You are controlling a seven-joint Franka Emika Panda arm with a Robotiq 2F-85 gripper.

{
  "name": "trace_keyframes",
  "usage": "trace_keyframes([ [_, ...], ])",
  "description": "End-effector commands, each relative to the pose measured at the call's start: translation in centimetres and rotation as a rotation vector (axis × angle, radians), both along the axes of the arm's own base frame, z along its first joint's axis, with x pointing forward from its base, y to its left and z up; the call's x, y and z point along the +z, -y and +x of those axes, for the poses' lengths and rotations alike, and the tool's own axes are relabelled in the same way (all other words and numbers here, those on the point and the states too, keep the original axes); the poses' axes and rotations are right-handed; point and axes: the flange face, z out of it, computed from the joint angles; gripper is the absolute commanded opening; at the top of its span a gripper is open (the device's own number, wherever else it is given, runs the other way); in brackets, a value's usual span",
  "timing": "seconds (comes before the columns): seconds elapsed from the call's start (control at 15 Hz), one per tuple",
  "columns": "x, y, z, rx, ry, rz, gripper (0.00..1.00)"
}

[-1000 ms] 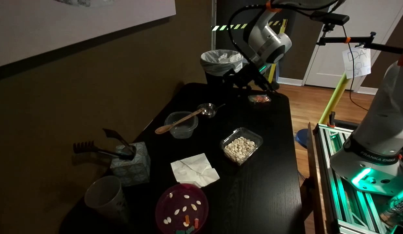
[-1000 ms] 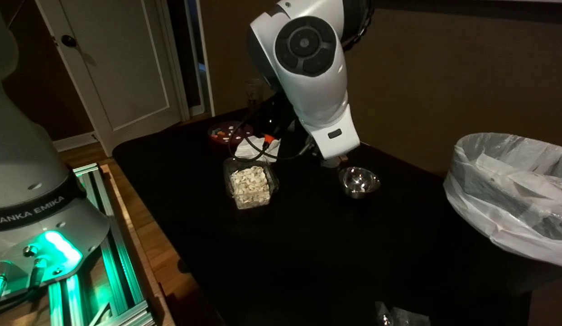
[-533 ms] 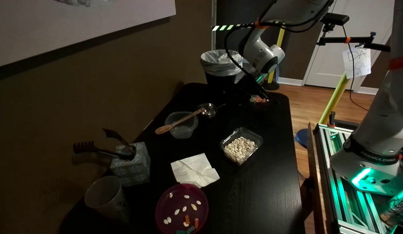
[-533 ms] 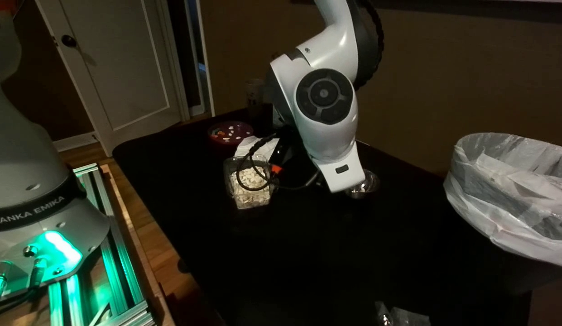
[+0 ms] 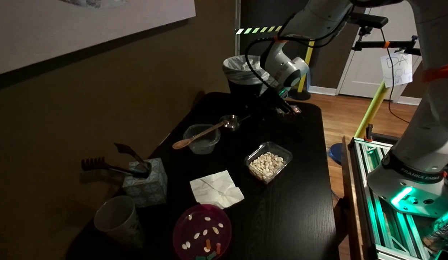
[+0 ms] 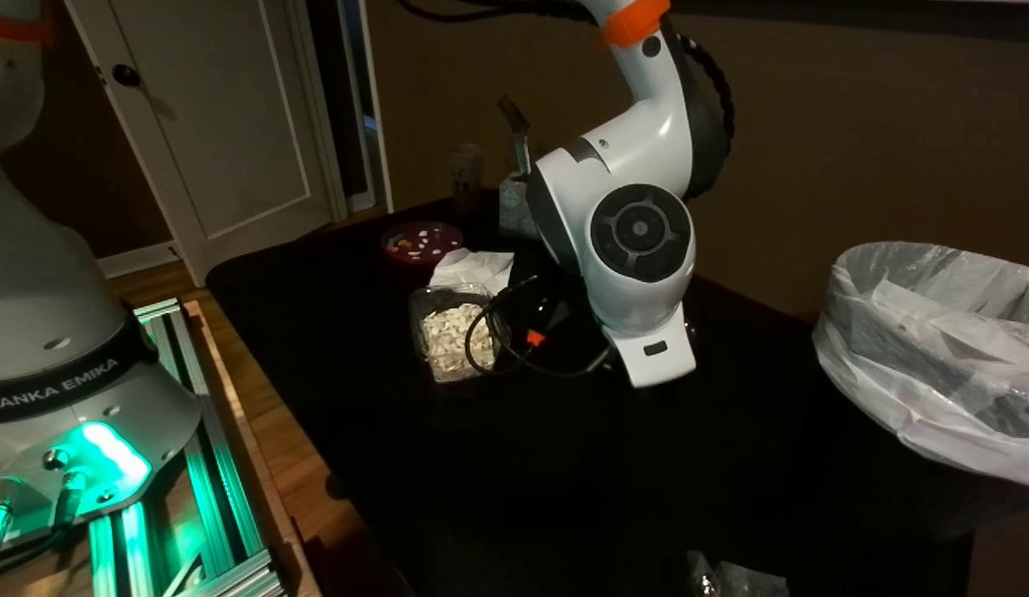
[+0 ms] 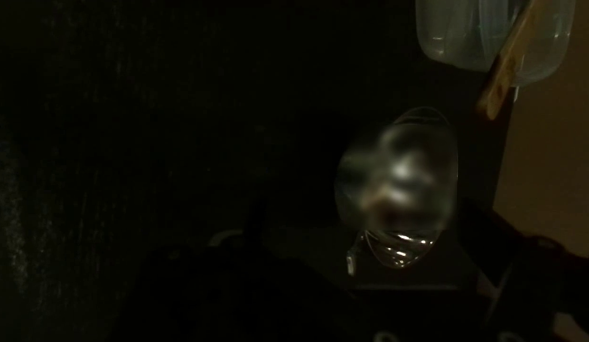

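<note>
My gripper (image 7: 364, 206) is open and empty, its dark fingers spread wide in the wrist view. A small shiny metal bowl (image 7: 401, 249) lies between and beyond the fingers there, partly blurred. A short handle (image 7: 351, 263) sticks out of it. In an exterior view the bowl (image 5: 231, 124) stands on the black table left of the dark gripper, apart from it. In an exterior view the arm hides nearly all of the bowl. A clear plastic tub (image 5: 204, 147) with a wooden spoon (image 5: 195, 138) laid across it stands beside the bowl; the tub also shows in the wrist view (image 7: 446, 42).
A clear tray of pale seeds (image 5: 266, 166), a white napkin (image 5: 214, 187) and a maroon dish (image 5: 179, 231) stand on the table. A tissue box (image 5: 148, 187) with utensils and a cup (image 5: 117, 224) stand near the wall. A candy bag (image 5: 296, 109) and lined bin (image 5: 245, 74) are at the far end.
The arm has moved down and toward the metal bowl: down in an exterior view, rightward and down in another, where it now covers the bowl. The things on the table have not moved.
</note>
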Motion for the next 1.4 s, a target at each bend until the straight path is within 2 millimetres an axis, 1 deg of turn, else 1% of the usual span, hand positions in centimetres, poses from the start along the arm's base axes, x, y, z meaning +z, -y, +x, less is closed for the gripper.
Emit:
trace_keyframes([
  [0.0,-0.2,0.2,0.4,-0.002,0.043,0.011,1.0],
  [0.33,-0.4,0.2,1.3,0.032,0.128,-0.05,1.0],
  [0.47,-0.8,0.3,1.5,0.055,0.15,-0.069,1.0],
  [0.67,-1.8,0.6,1.4,0.077,0.158,-0.091,1.0],
  [0.87,-2.7,0.9,1.0,0.06,0.19,-0.072,1.0],
  [1.07,-3.1,1.1,1.1,0.022,0.258,-0.061,0.87],
  [1.13,-3.2,1.2,1.1,0.018,0.273,-0.059,0.85],
  [1.2,-3.3,1.3,1.1,0.015,0.287,-0.059,0.77],
  [1.27,-3.3,1.3,1.1,0.013,0.3,-0.059,0.76],
  [1.33,-3.3,1.4,1.1,0.013,0.307,-0.062,0.7],
])
